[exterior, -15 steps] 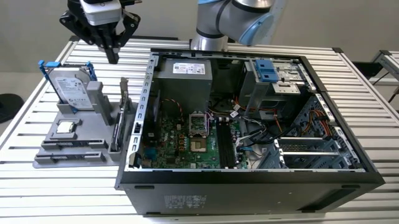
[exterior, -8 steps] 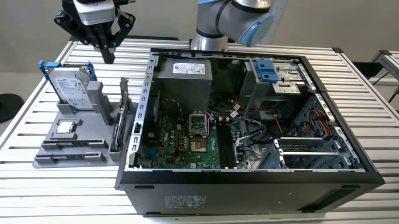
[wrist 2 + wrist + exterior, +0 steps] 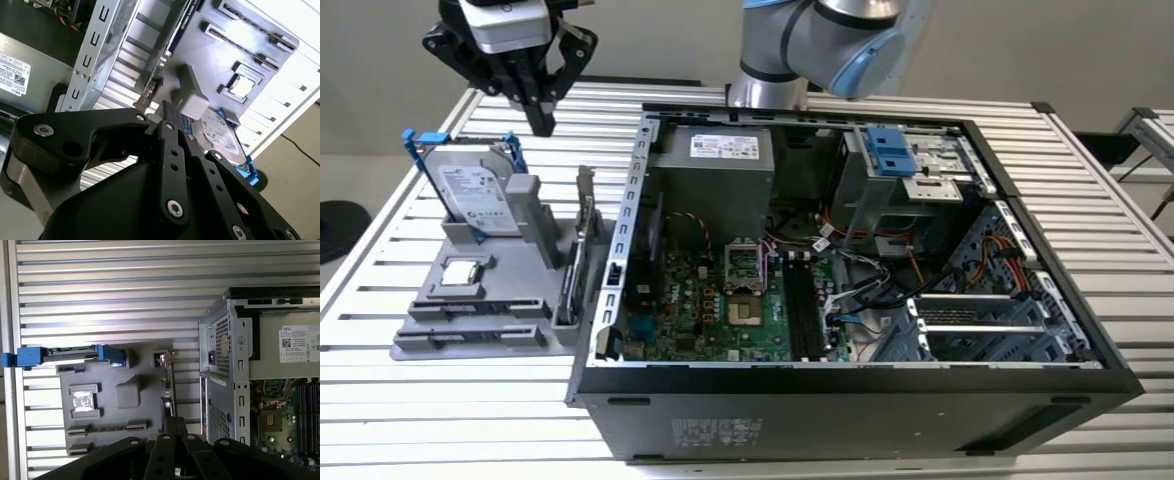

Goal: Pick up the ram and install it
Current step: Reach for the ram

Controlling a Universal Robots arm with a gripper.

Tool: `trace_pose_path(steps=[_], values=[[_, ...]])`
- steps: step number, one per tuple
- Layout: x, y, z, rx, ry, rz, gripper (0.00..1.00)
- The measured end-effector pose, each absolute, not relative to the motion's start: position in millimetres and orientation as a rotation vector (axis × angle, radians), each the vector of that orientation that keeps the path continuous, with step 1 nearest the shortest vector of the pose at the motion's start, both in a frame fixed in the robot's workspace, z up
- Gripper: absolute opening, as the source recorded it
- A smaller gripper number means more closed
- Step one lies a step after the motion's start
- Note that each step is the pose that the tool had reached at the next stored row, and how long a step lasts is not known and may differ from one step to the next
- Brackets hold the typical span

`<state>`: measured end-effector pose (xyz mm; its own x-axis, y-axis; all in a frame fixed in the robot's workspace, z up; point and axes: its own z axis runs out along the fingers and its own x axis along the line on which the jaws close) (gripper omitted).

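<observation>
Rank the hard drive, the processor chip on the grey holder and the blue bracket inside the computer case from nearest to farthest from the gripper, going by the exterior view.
1. Hard drive: upright in its blue frame, just below the gripper.
2. Processor chip: flat on the grey holder, beyond the drive.
3. Blue bracket: inside the computer case, far toward the exterior view's right.

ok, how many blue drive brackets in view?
2. One bracket frames the hard drive on the gray fixture; one sits in the case's drive bay. Others may be hidden.
</observation>
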<state>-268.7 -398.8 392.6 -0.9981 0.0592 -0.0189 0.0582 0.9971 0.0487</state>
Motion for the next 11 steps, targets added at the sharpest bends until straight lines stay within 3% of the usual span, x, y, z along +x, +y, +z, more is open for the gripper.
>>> trace_pose_path(steps=[11], values=[[-282.0, -398.8, 392.6, 0.090, 3.119, 0.075, 0.00]])
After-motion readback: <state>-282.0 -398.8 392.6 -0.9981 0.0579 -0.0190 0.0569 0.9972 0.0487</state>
